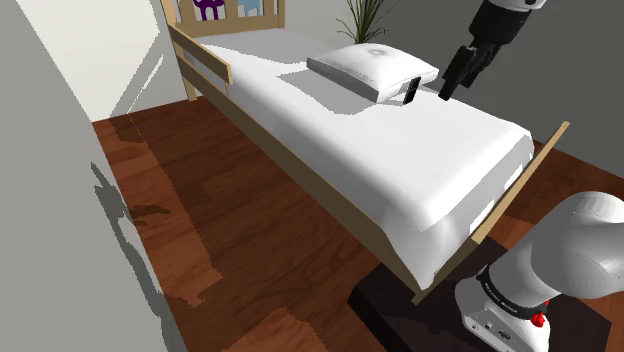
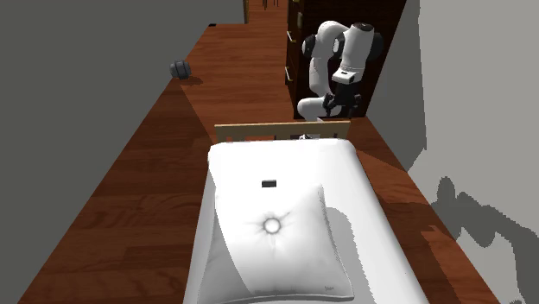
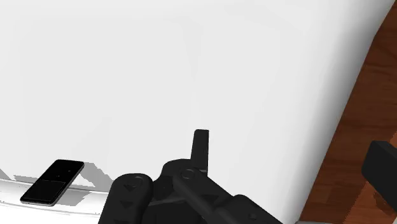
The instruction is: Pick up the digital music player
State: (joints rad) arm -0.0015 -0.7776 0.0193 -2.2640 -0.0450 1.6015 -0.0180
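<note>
The digital music player (image 1: 411, 91) is a thin black slab propped up on the white mattress (image 1: 400, 150), leaning against the edge of the white pillow (image 1: 372, 68). In the second exterior view the player (image 2: 269, 183) sits between the pillow (image 2: 276, 233) and the footboard. My black gripper (image 1: 449, 88) hangs above the mattress just to the shoulder view's right of the player, not touching it. In the wrist view the player (image 3: 52, 182) lies off to one side of the gripper (image 3: 291, 158), whose fingers (image 3: 201, 147) stand wide apart with nothing between them.
The wooden bed frame has a side rail (image 1: 300, 170) and a footboard (image 2: 282, 131) near the robot's stand (image 1: 420, 310). A plant (image 1: 362, 20) stands behind the bed. A grey wall (image 1: 60, 200) borders the wooden floor (image 1: 230, 230). A small dark object (image 2: 180, 69) lies on the floor.
</note>
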